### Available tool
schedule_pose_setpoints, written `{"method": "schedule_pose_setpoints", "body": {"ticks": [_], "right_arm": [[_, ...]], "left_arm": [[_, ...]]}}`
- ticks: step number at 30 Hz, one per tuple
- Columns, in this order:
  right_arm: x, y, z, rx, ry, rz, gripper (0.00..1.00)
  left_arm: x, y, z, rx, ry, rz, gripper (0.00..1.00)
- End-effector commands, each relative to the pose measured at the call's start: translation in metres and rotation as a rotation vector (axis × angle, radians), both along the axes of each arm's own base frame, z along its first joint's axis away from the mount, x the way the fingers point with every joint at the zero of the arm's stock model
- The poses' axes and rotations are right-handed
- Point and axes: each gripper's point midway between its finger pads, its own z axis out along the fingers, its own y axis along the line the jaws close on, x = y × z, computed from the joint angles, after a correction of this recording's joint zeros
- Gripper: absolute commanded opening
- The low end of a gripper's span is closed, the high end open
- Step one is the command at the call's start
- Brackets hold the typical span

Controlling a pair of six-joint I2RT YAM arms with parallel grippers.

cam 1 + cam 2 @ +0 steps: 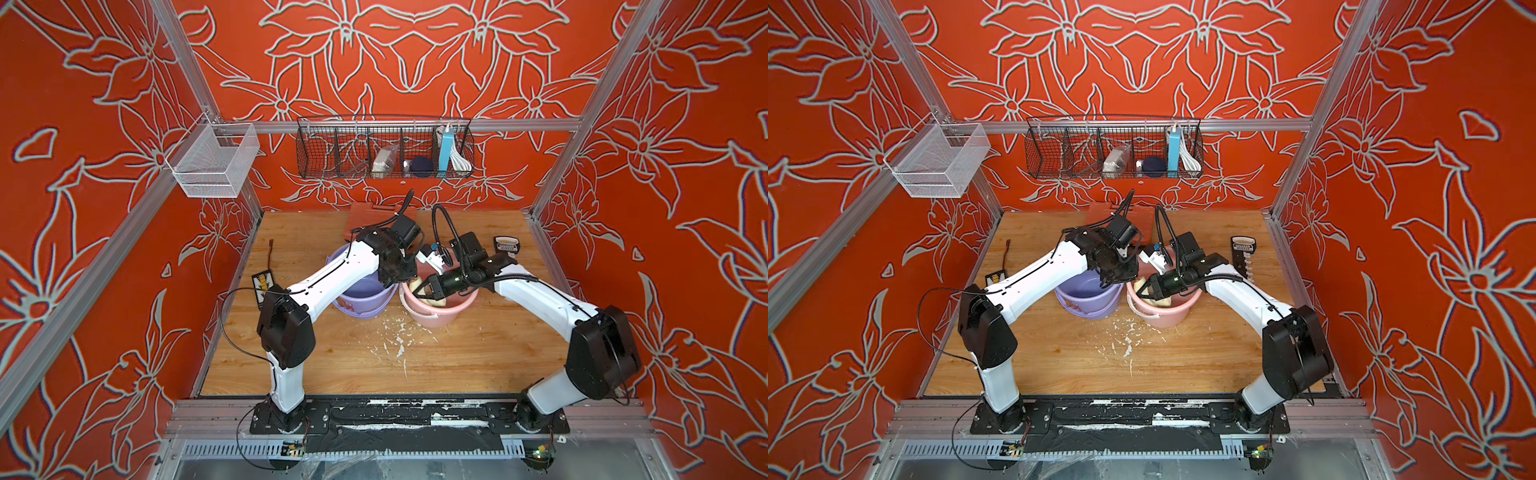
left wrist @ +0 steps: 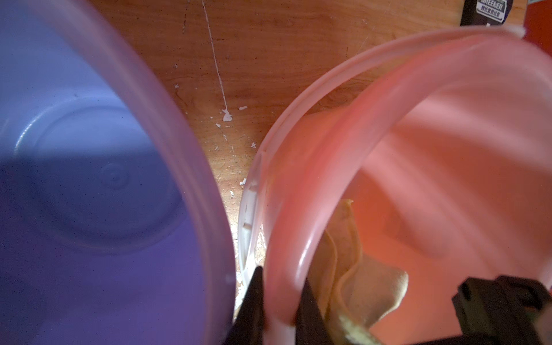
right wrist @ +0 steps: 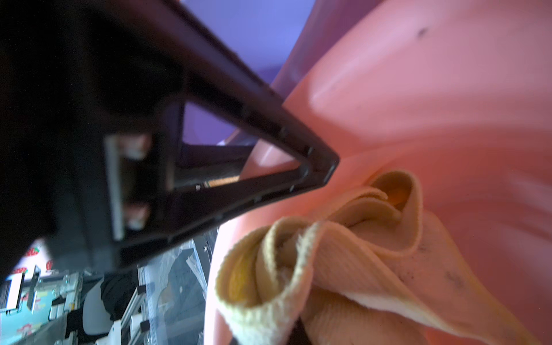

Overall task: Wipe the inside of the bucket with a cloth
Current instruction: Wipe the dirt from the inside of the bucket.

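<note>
Crumpled cream cloth [image 3: 343, 248] inside pink bucket [image 1: 436, 316]

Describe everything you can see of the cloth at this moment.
The cloth is a limp cream-beige rag with a ribbed weave, bunched into rolled folds and marked with small dark specks. It sits inside the pink bucket, lying against its inner wall, gathered where the right gripper is shut on it. The left gripper clamps the bucket's rim close by, not the cloth.
</note>
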Motion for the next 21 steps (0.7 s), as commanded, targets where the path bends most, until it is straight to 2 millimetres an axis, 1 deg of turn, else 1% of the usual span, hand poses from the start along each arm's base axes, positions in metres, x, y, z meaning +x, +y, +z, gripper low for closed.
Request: {"method": "schedule_pose_setpoints", "body": {"ticks": [1,2,4,6,9,10,13,17,19,21], "right_arm": [[-0.037,-0.004,0.007,0.009,0.043,0.12,0.0],[-0.037,-0.007,0.003,-0.017,0.038,0.116,0.0],[-0.032,-0.016,-0.007,-0.096,0.011,0.084,0.0],[-0.028,-0.021,-0.013,-0.139,0.006,0.076,0.0],[-0.012,-0.022,-0.019,-0.19,-0.014,0.048,0.0],[-0.004,-0.02,-0.02,-0.2,-0.025,0.028,0.0],[0.027,-0.016,-0.021,-0.246,-0.073,-0.051,0.0],[0.08,-0.023,-0.015,-0.347,-0.182,-0.232,0.0],[0.097,-0.025,-0.009,-0.372,-0.217,-0.291,0.0],[0.107,-0.02,0.0,-0.339,-0.243,-0.315,0.0]], "left_arm": [[0.017,-0.001,0.01,-0.017,-0.072,0.034,0.0],[0.018,0.0,0.01,-0.015,-0.072,0.037,0.0],[0.02,0.003,0.011,-0.016,-0.077,0.042,0.0],[0.019,0.005,0.012,-0.016,-0.079,0.041,0.0],[0.018,0.004,0.013,-0.018,-0.079,0.027,0.0],[0.017,0.003,0.013,-0.021,-0.076,0.021,0.0],[0.015,-0.001,0.011,-0.044,-0.059,0.005,0.0],[0.008,-0.006,0.005,-0.072,-0.03,-0.009,0.0],[0.007,-0.006,0.003,-0.075,-0.024,-0.012,0.0],[0.006,-0.005,0.002,-0.07,-0.021,-0.014,0.0]]}}
